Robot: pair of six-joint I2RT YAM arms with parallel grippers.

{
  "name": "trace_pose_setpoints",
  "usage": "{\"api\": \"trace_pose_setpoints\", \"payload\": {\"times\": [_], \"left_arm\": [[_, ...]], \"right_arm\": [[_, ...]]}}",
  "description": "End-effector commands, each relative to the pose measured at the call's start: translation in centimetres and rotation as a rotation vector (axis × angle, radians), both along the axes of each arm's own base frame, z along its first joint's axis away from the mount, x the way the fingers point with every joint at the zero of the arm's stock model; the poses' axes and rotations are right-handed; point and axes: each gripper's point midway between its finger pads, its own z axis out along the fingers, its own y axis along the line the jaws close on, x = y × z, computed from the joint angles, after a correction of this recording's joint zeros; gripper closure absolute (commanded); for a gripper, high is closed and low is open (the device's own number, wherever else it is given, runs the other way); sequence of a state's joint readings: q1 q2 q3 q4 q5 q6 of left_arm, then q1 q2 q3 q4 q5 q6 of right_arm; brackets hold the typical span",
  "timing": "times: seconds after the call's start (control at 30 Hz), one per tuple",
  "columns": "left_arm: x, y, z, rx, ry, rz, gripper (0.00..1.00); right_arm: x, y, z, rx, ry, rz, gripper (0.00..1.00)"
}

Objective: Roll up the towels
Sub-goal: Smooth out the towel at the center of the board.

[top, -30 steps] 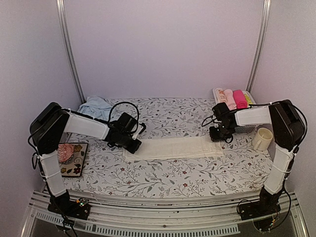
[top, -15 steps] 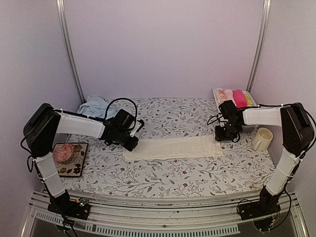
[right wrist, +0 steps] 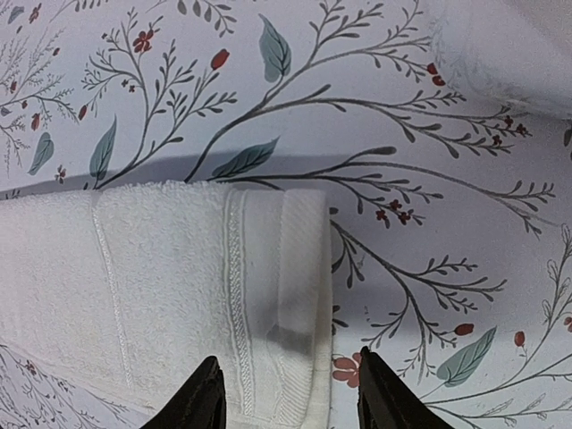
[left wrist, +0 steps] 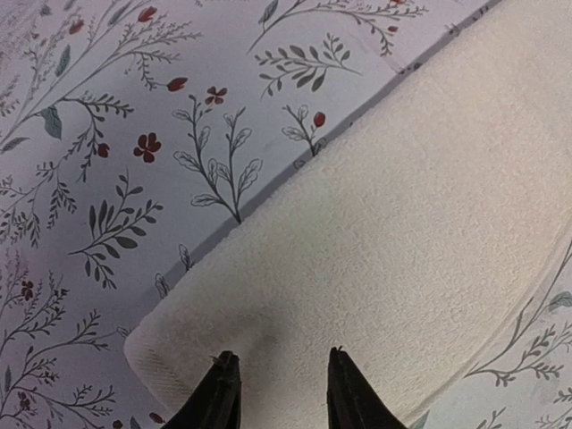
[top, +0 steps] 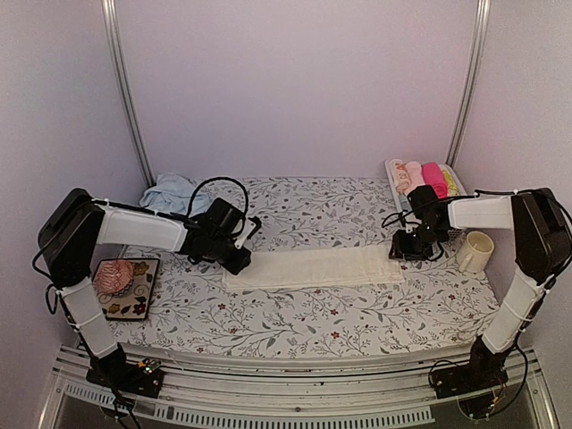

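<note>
A cream towel (top: 313,266) lies flat as a long folded strip across the middle of the flowered table. My left gripper (top: 239,262) hovers over its left end, jaws open with only towel pile (left wrist: 375,232) showing between the black fingertips (left wrist: 223,393). My right gripper (top: 404,251) hangs above the right end, open, its fingertips (right wrist: 204,398) straddling the hemmed edge of the towel (right wrist: 179,277) without holding it. A light blue towel (top: 172,192) lies crumpled at the back left corner.
A white basket (top: 393,170) at the back right holds rolled pink, hot-pink and yellow cloths. A cream mug (top: 475,251) stands near the right arm. A pink knitted lump (top: 114,276) sits on a patterned tray (top: 136,308) at the left front.
Both grippers have let go of the cream towel's ends and opened. The right gripper drew back rightward past the hem; the left one lifted slightly. The towel stays flat.
</note>
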State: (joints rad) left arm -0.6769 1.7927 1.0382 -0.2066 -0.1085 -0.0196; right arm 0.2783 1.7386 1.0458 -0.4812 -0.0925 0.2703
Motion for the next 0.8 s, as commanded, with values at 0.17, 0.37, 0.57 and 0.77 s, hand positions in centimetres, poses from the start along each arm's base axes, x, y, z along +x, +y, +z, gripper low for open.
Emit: {"api": "trace_pose_setpoints", "payload": {"times": [0.17,0.37,0.57,0.77], "left_arm": [[-0.5,-0.8,0.8,-0.019,-0.019,-0.024,0.66],[-0.7,-0.6,0.7,-0.011,-0.023,-0.027,0.66],[-0.7,-0.5,0.8,-0.009,-0.028,-0.022,0.65],[-0.3,-0.9,2.3,-0.048,-0.06,-0.012,0.63]], "right_arm": [[-1.0,0.3,-2.3,0.043,0.069,-0.018,0.49],[-2.2,-0.1,-3.2,0.035,0.1,-0.034,0.49],[-3.3,-0.4,-4.1,0.037,0.131,-0.049,0.49],[-3.8,0.2,-3.9,0.092,0.122,-0.071,0.47]]}}
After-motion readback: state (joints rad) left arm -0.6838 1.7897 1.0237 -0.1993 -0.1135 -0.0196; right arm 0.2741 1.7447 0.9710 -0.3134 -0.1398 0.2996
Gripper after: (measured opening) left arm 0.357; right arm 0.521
